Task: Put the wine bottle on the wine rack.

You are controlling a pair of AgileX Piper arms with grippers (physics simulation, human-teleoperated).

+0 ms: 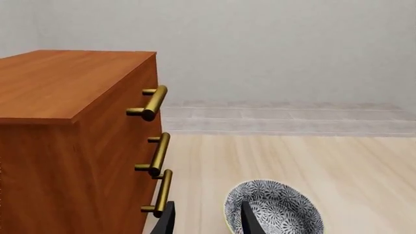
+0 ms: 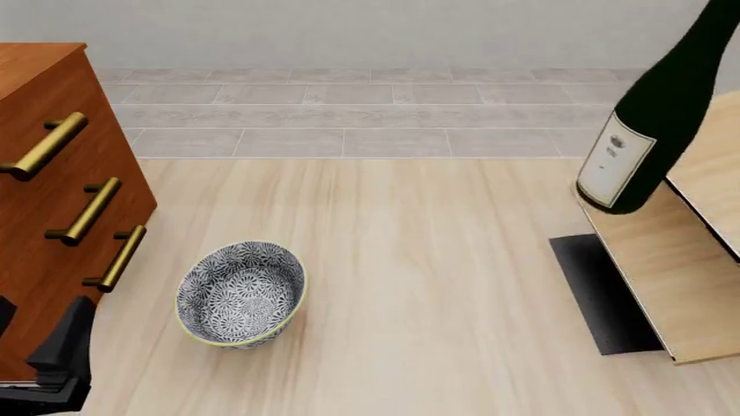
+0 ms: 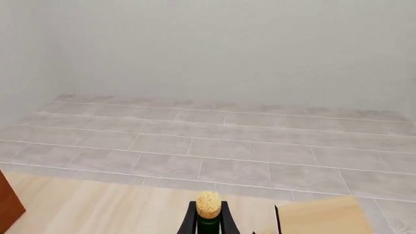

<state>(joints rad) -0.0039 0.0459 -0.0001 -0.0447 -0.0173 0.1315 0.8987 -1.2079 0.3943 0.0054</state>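
One bottle [image 2: 653,113] is tilting over the rack [image 2: 665,260], base held clear of it; right gripper [image 3: 209,222] is clenching its neck, left [image 1: 206,222] is idling released; moving further right over the rack comes next

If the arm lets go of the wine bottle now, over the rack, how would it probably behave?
The wine bottle is tall, round and tilted, with its base over the slanted panel of the wine rack, so it would probably tip and roll or slide. Its smooth glass looks slippery and breakable. The gripper holding it is clearly visible in the right wrist view.
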